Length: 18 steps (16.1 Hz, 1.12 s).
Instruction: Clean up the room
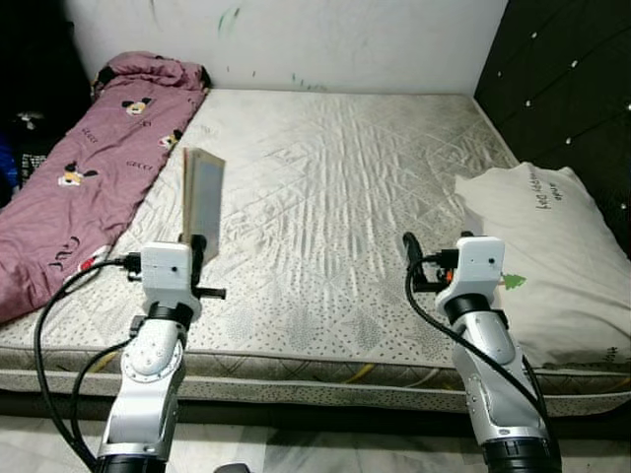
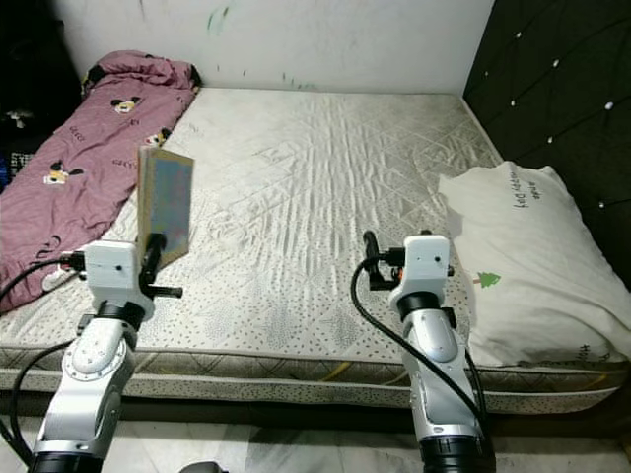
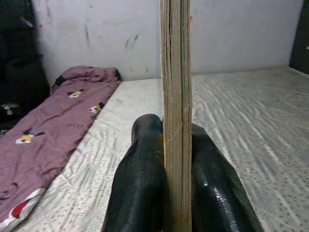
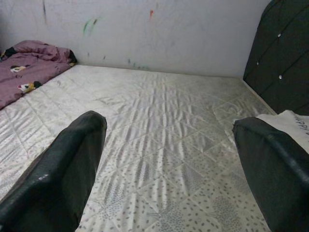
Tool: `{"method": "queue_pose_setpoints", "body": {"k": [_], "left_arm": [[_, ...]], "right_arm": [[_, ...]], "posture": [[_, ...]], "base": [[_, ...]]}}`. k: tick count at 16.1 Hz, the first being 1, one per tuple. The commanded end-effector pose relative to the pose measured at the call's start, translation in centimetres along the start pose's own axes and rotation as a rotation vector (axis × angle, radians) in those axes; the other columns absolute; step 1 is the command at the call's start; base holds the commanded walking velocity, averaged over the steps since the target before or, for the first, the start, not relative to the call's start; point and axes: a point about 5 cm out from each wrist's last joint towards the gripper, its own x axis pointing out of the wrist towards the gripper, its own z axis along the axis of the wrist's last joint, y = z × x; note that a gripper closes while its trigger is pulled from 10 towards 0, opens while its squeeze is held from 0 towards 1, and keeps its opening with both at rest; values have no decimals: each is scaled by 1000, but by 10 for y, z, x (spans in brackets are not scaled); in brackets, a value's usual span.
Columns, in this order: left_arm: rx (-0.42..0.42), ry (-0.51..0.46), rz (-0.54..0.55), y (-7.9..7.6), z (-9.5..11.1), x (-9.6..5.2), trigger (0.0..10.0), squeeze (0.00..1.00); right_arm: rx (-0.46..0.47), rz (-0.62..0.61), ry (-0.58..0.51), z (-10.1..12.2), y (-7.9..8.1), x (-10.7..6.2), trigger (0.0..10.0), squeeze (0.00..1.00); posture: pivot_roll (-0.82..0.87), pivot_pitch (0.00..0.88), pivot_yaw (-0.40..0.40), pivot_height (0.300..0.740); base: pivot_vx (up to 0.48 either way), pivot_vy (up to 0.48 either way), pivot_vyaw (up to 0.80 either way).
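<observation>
— Black fingers (image 3: 140,188) of the left gripper (image 3: 176,145) were clamped on a thin book (image 1: 201,202), weren't they?

— Yes. It stood upright on edge in that grip, raised above the near left part of the mattress (image 1: 335,197), beside the purple blanket (image 1: 89,168).

— And the right gripper (image 4: 169,130)?

— Its fingers were spread wide, holding nothing, over the mattress near the front edge. A white pillow (image 1: 542,256) lay just to its right, against the dark headboard (image 1: 572,79).
</observation>
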Motion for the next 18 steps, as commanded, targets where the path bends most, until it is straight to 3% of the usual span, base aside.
{"method": "queue_pose_setpoints", "body": {"k": [1,9,18], "left_arm": [[-1,-33,-2,1,7,2,10000,0],[-31,-50,-52,-3,10,2,10000,0],[-29,-54,-63,-4,10,3,10000,0]], "right_arm": [[5,4,-11,3,1,3,10000,0],[2,10,-11,3,3,4,10000,0],[2,9,-11,3,3,5,10000,0]], "posture": [[44,0,-3,740],[41,0,0,740],[40,0,2,740]], "base": [[0,0,-444],[0,0,0],[281,0,0]]}}
